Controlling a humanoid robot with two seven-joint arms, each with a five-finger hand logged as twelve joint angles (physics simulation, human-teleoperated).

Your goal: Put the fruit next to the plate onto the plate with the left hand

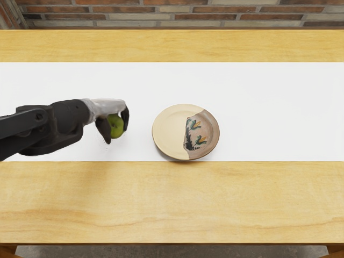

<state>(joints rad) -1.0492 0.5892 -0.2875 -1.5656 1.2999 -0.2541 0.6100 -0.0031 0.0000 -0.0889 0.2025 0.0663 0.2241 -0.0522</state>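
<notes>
A small green fruit (pixel 116 125) sits on the white runner, left of the plate (pixel 172 131). My left hand (pixel 112 121) comes in from the left edge and its dark fingers (pixel 104 130) curl around the fruit from above and both sides. The plate is round, cream on its left part and brown with a painted plant motif on its right. It holds nothing. A gap of bare runner separates fruit and plate.
The white runner (pixel 258 107) crosses a wooden table (pixel 172 199). A brick wall (pixel 172 13) stands behind the table's far edge.
</notes>
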